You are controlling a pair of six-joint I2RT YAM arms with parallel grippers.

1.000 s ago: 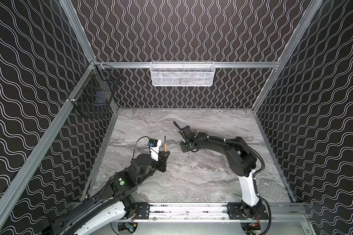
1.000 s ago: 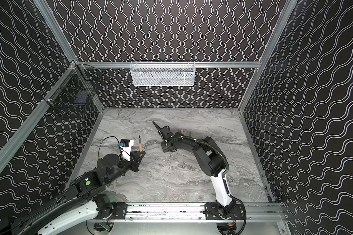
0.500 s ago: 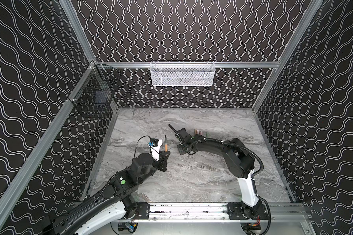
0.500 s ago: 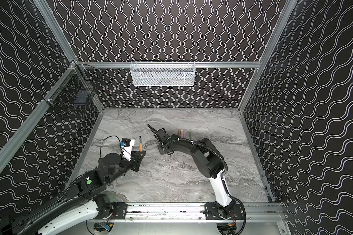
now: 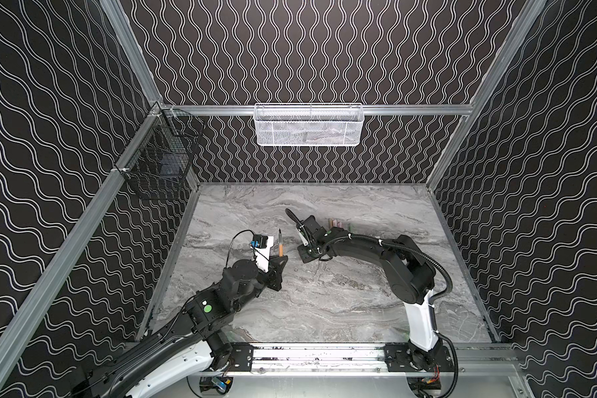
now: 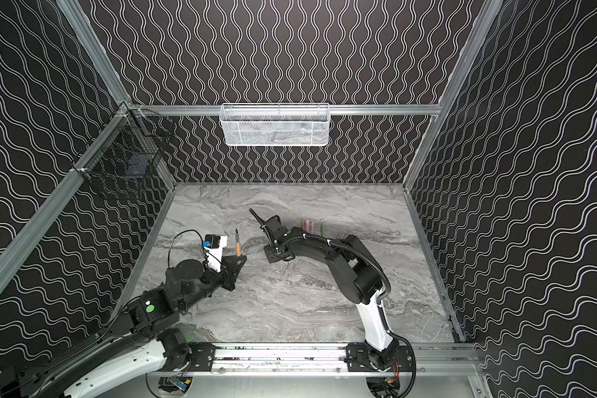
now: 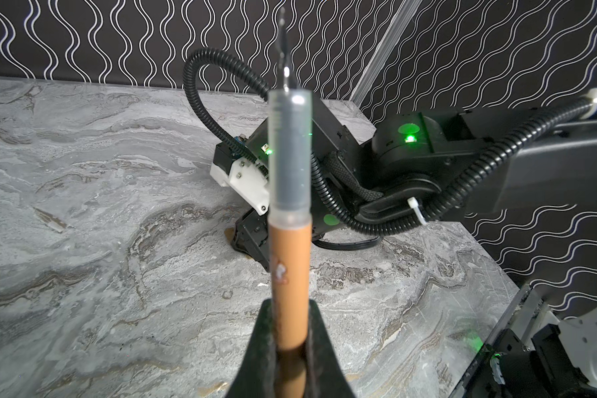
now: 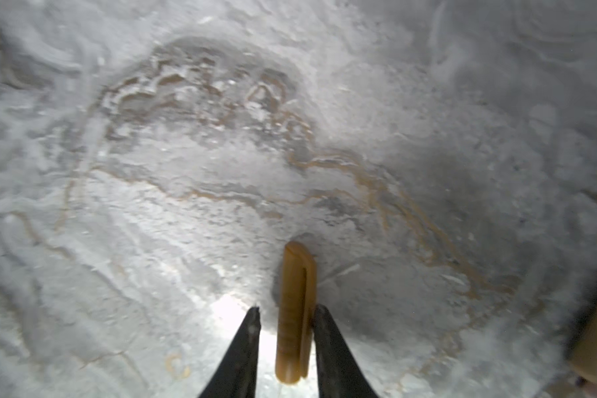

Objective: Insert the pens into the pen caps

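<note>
Right pincer (image 8: 286,310) has been shifted leftward, toward the pen (image 7: 290,262), since the earlier frame. Its jaws are set narrowly apart around a tan-orange cap (image 8: 292,293) close to the table (image 5: 324,303); one finger (image 8: 330,344) touches the cap, the other stands clear. Whether the cap is lifted cannot be told. Left pincer (image 7: 290,305) is clamped on the pen's tan-orange barrel, held upright, dark tip uppermost.

Pen (image 5: 280,246) left of right gripper (image 5: 304,259), apart
</note>
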